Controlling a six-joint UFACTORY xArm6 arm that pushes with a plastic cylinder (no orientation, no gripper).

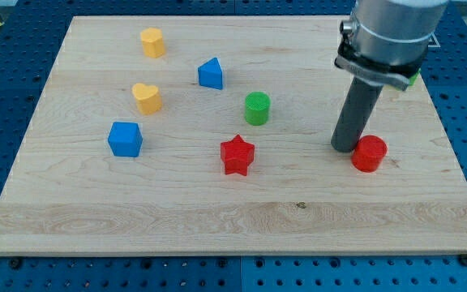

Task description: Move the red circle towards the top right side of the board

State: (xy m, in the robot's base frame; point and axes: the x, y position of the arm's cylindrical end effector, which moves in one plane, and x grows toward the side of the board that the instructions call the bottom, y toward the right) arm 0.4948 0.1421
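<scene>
The red circle (369, 153) lies on the wooden board (233, 219) at the view's right, below the middle. My tip (345, 148) rests on the board just left of the red circle, touching or nearly touching its left side. The dark rod rises from there up to the grey arm at the view's top right.
A red star (237, 155) lies at the board's middle, a green cylinder (256, 108) above it. A blue triangular block (210, 74), a blue cube (125, 139), a yellow heart (147, 97) and a yellow block (152, 42) lie at the left. A green piece shows behind the arm (413, 79).
</scene>
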